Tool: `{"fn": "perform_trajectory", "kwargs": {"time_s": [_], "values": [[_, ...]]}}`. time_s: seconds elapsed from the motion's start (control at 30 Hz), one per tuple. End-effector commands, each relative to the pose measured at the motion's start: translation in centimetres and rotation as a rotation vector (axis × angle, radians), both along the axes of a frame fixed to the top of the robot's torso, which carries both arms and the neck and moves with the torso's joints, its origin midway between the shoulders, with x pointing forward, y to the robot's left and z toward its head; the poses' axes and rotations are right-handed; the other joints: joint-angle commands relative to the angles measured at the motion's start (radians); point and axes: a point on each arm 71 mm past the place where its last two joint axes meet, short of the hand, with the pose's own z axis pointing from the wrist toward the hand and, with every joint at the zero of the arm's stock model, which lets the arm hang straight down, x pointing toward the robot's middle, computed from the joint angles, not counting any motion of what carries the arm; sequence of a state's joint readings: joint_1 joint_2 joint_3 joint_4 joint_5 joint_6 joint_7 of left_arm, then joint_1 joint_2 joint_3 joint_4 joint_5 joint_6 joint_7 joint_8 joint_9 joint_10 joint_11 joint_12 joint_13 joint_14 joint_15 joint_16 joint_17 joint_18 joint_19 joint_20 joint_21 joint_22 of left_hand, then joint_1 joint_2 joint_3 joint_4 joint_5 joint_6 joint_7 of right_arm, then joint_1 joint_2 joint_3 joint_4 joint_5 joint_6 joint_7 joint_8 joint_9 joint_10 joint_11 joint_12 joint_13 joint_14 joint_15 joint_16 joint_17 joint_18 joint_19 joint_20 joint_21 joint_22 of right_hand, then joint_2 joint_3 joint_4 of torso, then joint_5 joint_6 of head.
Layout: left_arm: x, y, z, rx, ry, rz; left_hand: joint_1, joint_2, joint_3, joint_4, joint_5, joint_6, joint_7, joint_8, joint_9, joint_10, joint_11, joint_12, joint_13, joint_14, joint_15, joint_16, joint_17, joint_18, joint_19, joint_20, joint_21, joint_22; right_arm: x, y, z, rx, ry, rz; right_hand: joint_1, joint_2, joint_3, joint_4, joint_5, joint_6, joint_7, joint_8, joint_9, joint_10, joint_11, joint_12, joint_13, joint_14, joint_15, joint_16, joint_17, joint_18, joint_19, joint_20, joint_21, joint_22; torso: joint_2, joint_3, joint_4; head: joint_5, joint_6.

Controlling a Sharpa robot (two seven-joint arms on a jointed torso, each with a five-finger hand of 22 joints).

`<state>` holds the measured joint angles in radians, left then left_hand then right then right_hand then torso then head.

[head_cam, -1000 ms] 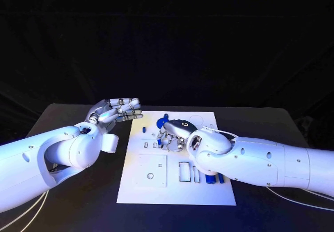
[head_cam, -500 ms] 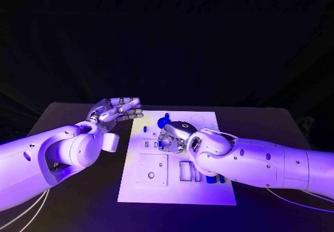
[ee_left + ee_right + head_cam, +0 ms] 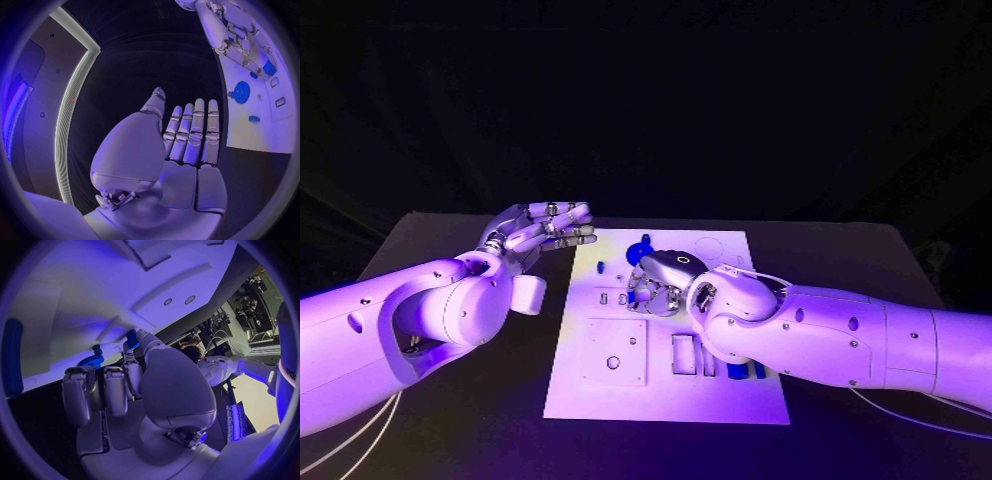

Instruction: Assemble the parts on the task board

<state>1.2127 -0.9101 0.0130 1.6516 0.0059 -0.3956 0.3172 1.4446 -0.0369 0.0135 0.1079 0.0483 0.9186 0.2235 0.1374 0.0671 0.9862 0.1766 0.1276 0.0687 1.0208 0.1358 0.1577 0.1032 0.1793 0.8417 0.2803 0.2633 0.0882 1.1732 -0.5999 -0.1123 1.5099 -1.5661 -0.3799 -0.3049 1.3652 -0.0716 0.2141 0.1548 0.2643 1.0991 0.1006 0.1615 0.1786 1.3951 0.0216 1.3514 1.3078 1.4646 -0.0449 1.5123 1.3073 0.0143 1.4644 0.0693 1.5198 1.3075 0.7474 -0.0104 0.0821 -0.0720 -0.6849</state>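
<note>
The white task board [image 3: 733, 400] lies in the middle of the black table. My right hand [image 3: 661, 280] is low over the board's middle with its fingers curled down; a small blue part [image 3: 132, 338] sits at its fingertips and seems pinched there. A blue gear [image 3: 639, 250] stands on the board just beyond that hand, also seen as the blue gear [image 3: 239, 92]. My left hand [image 3: 538, 228] is raised beside the board's far left corner, fingers straight and together, palm empty [image 3: 187, 150].
Several blue parts [image 3: 740, 370] lie at the board's near right, partly under my right forearm. Another small blue part [image 3: 254, 119] lies on the board near the gear. A long blue peg [image 3: 12, 357] lies on the board. White recessed blocks [image 3: 615, 352] fill the board's near left.
</note>
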Motion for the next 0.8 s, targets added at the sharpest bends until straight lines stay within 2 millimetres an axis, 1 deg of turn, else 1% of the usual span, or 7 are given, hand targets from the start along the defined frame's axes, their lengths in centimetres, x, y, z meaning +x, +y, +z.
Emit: {"fn": "perform_trajectory", "kwargs": {"time_s": [0.03, 0.17, 0.2, 0.33, 0.5, 0.7, 0.8], "values": [[-0.06, -0.17, 0.14, -0.004, -0.01, -0.01, 0.003, 0.01, 0.0, -0.006, 0.003, -0.006, 0.0, -0.003, -0.001, -0.006, 0.003, -0.005, -0.001, 0.0, 0.006, -0.003, 0.001, 0.005, 0.005, 0.0, -0.004, -0.002, 0.03, -0.14, -0.38, -0.028, 0.004, -0.011, -0.012, -0.004, -0.001, 0.008, -0.001, -0.009, 0.004, -0.003, -0.004, -0.004, 0.003, -0.006, 0.03, 0.08, 0.003, -0.004, 0.151, 0.003, 0.063, -0.002, -0.007, 0.218, 0.0, 0.0003, -0.0005, -0.002, 0.001], [-0.06, -0.15, 0.14, -0.004, -0.009, -0.01, 0.003, 0.01, 0.0, -0.006, 0.003, -0.006, 0.0, -0.003, -0.001, -0.006, 0.003, -0.005, -0.001, 0.0, 0.006, -0.003, 0.001, 0.005, 0.005, 0.0, -0.004, -0.002, 0.03, -0.04, -0.33, -0.022, -0.001, -0.011, -0.018, -0.009, 0.001, 0.01, -0.002, -0.019, 0.008, -0.008, -0.006, -0.007, 0.007, -0.009, 0.027, 0.08, 0.005, -0.004, 0.151, 0.004, 0.062, 0.0, -0.008, 0.218, 0.0, 0.0001, -0.0008, -0.002, 0.001], [-0.06, -0.15, 0.14, -0.004, -0.009, -0.01, 0.003, 0.01, 0.0, -0.006, 0.003, -0.006, 0.0, -0.003, -0.001, -0.006, 0.003, -0.005, -0.001, 0.0, 0.006, -0.003, 0.001, 0.005, 0.005, 0.0, -0.004, -0.002, 0.03, -0.01, -0.31, -0.019, -0.002, -0.01, -0.021, -0.01, 0.001, 0.011, -0.003, -0.025, 0.01, -0.011, -0.007, -0.009, 0.008, -0.011, 0.026, 0.08, 0.006, -0.004, 0.151, 0.004, 0.062, 0.0, -0.008, 0.218, 0.0, 0.0001, -0.0006, -0.002, 0.003], [-0.04, -0.17, 0.13, -0.004, -0.009, -0.011, 0.004, 0.011, -0.001, -0.007, 0.003, -0.006, 0.0, -0.004, 0.0, -0.006, 0.003, -0.006, -0.001, -0.001, 0.007, -0.006, 0.001, 0.005, 0.006, 0.0, -0.005, -0.002, 0.03, 0.11, -0.24, -0.009, -0.007, -0.009, -0.028, -0.016, 0.003, 0.015, -0.008, -0.042, 0.018, -0.02, -0.012, -0.017, 0.015, -0.018, 0.019, 0.08, 0.011, -0.004, 0.152, 0.004, 0.062, 0.004, -0.009, 0.218, 0.0, 0.0009, -0.0004, -0.003, 0.004], [-0.05, -0.15, 0.13, -0.003, -0.008, -0.011, 0.004, 0.011, -0.001, -0.007, 0.003, -0.006, 0.0, -0.004, 0.0, -0.006, 0.003, -0.006, -0.001, -0.001, 0.007, -0.006, 0.001, 0.005, 0.006, 0.0, -0.005, -0.002, 0.08, 0.11, -0.25, -0.008, -0.007, -0.012, -0.03, -0.018, 0.005, 0.015, -0.009, -0.047, 0.02, -0.023, -0.014, -0.02, 0.017, -0.021, 0.017, 0.08, 0.013, -0.004, 0.152, 0.004, 0.061, 0.006, -0.01, 0.217, 0.0, -0.0007, -0.0006, -0.005, 0.003], [-0.06, -0.14, 0.13, -0.003, -0.008, -0.011, 0.004, 0.011, -0.001, -0.007, 0.003, -0.006, 0.0, -0.004, 0.0, -0.006, 0.003, -0.006, -0.001, -0.001, 0.007, -0.006, 0.001, 0.005, 0.006, 0.0, -0.005, -0.002, 0.15, 0.04, -0.27, -0.009, -0.008, -0.016, -0.03, -0.023, 0.007, 0.014, -0.01, -0.053, 0.023, -0.027, -0.016, -0.025, 0.02, -0.026, 0.012, 0.079, 0.016, -0.005, 0.149, 0.005, 0.058, 0.008, -0.014, 0.214, 0.0, 0.0001, -0.0002, -0.005, 0.004], [-0.06, -0.14, 0.13, -0.003, -0.008, -0.011, 0.004, 0.011, -0.001, -0.007, 0.003, -0.006, 0.0, -0.004, 0.0, -0.006, 0.003, -0.006, -0.001, -0.001, 0.007, -0.006, 0.001, 0.005, 0.006, 0.0, -0.005, -0.002, 0.08, 0.13, -0.22, -0.005, -0.01, -0.013, -0.031, -0.028, 0.008, 0.013, -0.011, -0.058, 0.026, -0.029, -0.017, -0.029, 0.022, -0.029, 0.01, 0.079, 0.017, -0.006, 0.149, 0.006, 0.057, 0.01, -0.016, 0.213, 0.0, -0.0006, -0.0002, -0.005, 0.004]]}}
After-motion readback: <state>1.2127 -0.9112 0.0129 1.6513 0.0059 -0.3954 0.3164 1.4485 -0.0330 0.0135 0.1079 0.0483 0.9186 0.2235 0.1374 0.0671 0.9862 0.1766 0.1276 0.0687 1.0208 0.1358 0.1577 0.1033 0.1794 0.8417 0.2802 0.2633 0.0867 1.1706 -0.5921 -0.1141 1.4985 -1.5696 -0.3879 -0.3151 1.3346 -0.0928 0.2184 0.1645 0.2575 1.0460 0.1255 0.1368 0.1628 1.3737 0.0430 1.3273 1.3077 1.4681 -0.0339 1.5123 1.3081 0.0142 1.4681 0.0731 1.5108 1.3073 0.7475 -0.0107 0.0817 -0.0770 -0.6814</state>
